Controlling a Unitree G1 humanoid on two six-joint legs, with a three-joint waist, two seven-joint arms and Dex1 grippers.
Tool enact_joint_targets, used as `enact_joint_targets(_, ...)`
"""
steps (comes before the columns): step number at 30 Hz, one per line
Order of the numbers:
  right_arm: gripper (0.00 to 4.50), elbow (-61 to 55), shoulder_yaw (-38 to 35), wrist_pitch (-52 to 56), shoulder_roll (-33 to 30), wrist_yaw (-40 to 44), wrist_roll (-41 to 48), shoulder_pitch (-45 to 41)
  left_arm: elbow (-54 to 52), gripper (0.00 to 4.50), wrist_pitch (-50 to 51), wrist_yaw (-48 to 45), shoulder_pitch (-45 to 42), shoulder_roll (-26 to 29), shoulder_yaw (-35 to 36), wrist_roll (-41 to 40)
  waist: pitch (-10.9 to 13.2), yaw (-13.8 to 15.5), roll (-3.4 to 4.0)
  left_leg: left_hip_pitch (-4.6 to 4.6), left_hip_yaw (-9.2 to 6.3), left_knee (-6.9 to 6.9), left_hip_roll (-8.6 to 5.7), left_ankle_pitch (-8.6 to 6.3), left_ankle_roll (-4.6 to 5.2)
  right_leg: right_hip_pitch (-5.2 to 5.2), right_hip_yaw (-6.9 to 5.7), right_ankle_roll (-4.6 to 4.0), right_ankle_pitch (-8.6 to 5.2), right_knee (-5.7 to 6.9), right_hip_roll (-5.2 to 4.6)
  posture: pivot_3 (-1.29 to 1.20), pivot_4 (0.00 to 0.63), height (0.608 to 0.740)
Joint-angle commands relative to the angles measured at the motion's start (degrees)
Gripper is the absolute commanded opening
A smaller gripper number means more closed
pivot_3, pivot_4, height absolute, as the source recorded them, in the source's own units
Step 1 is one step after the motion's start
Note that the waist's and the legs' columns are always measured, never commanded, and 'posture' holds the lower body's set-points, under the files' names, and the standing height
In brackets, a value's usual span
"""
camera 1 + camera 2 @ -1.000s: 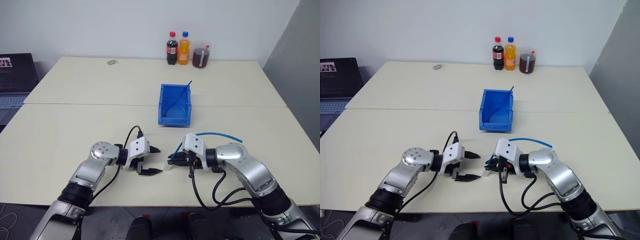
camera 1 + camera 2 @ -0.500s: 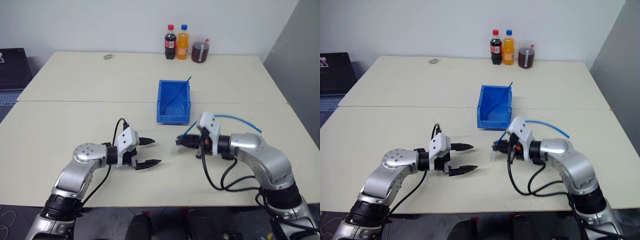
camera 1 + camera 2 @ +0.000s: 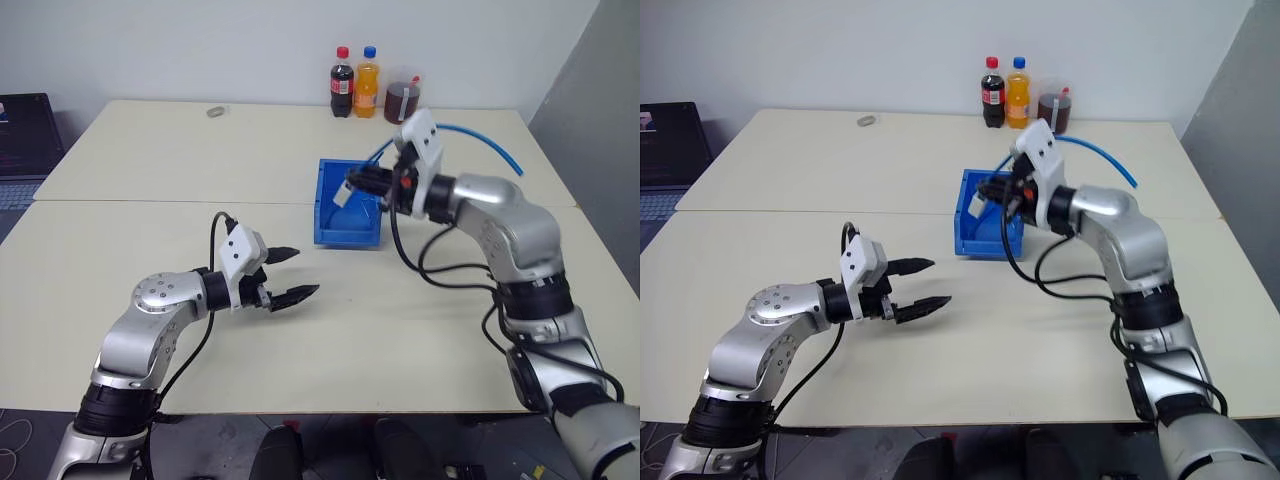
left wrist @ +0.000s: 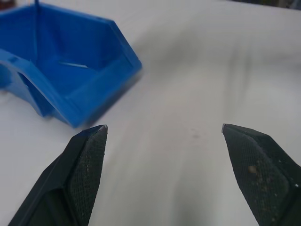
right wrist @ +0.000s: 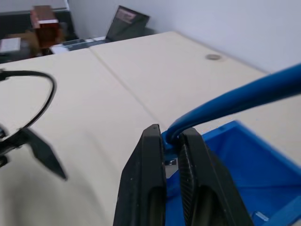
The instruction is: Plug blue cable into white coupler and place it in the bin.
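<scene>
You are facing a cream table [image 3: 150, 230] made of two tops joined along a seam. A blue bin [image 3: 348, 205] sits at centre frame. At upper centre stand three drink bottles [image 3: 372, 93]; a small grey object [image 3: 214, 111] lies upper left.

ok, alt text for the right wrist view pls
The right hand is shut on the blue cable, which arcs away from between its black fingers, above the blue bin. Behind lie the pale table, a laptop and the left hand's fingertip.
</scene>
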Motion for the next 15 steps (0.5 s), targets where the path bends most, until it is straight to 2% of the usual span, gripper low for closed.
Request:
enact_joint_targets(1,0.08,11.4,0.7,-7.3,1.2,0.5,-3.5,-4.9,0.5,4.09,0.8,3.0,-3.0,-1.0,1.8,-0.8,0.0,0.1,0.00,-0.04,0.00,0.01,-0.01,0.00,0.00,0.00,-0.01,0.00,0.00,0.00,-0.02,0.00,0.150,0.740)
enact_joint_targets(4,0.08,22.0,1.8,-11.8,1.4,0.6,-7.0,-9.2,1.2,4.09,1.0,3.7,-4.7,-1.4,1.3,-0.7,0.0,0.1,0.01,-0.35,0.04,0.08,-0.04,0.01,-0.02,-0.32,0.01,0.01,0.03,0.06,-0.08,0.00,0.150,0.740)
enact_joint_targets(6,0.79,27.4,2.9,-13.2,-0.1,3.3,-8.9,-11.4,1.7,4.09,1.0,4.1,-5.4,-1.6,1.0,-0.4,0.0,0.1,0.01,-0.40,0.06,0.11,-0.06,0.01,-0.03,-0.35,-0.02,0.00,0.04,0.07,-0.14,0.00,0.150,0.740)
enact_joint_targets(7,0.91,28.9,3.0,-13.5,-0.6,4.6,-9.3,-12.2,1.9,4.09,1.0,4.3,-5.6,-1.7,1.0,-0.3,0.0,0.1,0.01,-0.40,0.07,0.11,-0.07,0.01,-0.03,-0.35,-0.02,0.00,0.04,0.08,-0.18,0.00,0.150,0.740)
enact_joint_targets(12,2.27,31.4,5.4,-14.2,-4.4,13.0,-11.7,-13.5,2.9,4.09,0.2,4.9,-5.7,-1.6,0.7,0.4,0.0,0.3,0.01,-0.43,0.08,0.11,-0.13,0.01,-0.03,-0.35,-0.04,0.00,0.04,0.06,-0.28,0.00,0.150,0.740)
enact_joint_targets(15,2.85,32.2,7.7,-15.3,-9.1,19.6,-14.4,-14.0,4.0,4.09,-0.5,4.7,-5.8,-1.3,0.7,0.9,0.0,0.4,0.02,-0.43,0.06,0.14,-0.14,0.01,-0.03,-0.35,-0.06,0.00,0.04,0.12,-0.27,0.00,0.150,0.740)
